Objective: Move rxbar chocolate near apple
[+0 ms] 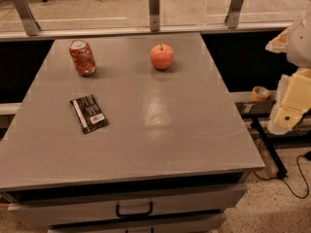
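The rxbar chocolate (89, 113), a flat black wrapper with a small white label, lies on the left side of the grey table top (160, 125). The apple (162, 57), round and red-orange with a short stem, stands at the back centre of the table. The bar lies well to the front left of the apple, with bare table between them. My gripper (287, 111), on the pale cream arm, hangs at the right edge of the view, beyond the table's right side and away from both objects. It holds nothing that I can see.
A red soda can (82, 58) stands upright at the back left, behind the bar. A glass railing with metal posts (154, 8) runs behind the table. A roll of tape (260, 93) sits on a ledge to the right. Drawers (133, 209) are below the front edge.
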{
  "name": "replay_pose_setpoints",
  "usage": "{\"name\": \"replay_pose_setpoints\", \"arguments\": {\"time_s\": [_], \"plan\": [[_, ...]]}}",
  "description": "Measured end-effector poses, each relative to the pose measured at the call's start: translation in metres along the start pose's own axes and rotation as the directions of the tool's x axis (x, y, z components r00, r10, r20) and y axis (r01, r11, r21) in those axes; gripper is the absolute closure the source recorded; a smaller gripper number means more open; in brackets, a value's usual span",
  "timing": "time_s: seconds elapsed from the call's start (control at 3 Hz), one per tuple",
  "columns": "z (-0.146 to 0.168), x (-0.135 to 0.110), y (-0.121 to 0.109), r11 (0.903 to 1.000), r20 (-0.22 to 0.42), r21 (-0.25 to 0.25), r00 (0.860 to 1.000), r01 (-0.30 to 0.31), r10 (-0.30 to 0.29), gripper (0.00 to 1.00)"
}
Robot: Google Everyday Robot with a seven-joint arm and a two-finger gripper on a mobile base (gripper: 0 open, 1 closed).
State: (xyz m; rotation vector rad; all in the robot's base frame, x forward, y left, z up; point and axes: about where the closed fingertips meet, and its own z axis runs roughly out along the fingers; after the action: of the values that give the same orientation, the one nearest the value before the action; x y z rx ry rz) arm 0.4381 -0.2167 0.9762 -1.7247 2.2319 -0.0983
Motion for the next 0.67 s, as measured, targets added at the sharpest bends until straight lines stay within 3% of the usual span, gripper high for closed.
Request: {"name": "replay_pose_setpoints", "arguments": {"time_s": [0.33, 0.67], "plan": [[0.000, 0.000, 0.000, 1.0000, 0.000, 0.000, 1.000, 0.000, 0.000, 0.00], [0.000, -0.016, 0.004, 1.0000, 0.059, -0.009, 0.998, -0.003, 0.003, 0.00]]}}
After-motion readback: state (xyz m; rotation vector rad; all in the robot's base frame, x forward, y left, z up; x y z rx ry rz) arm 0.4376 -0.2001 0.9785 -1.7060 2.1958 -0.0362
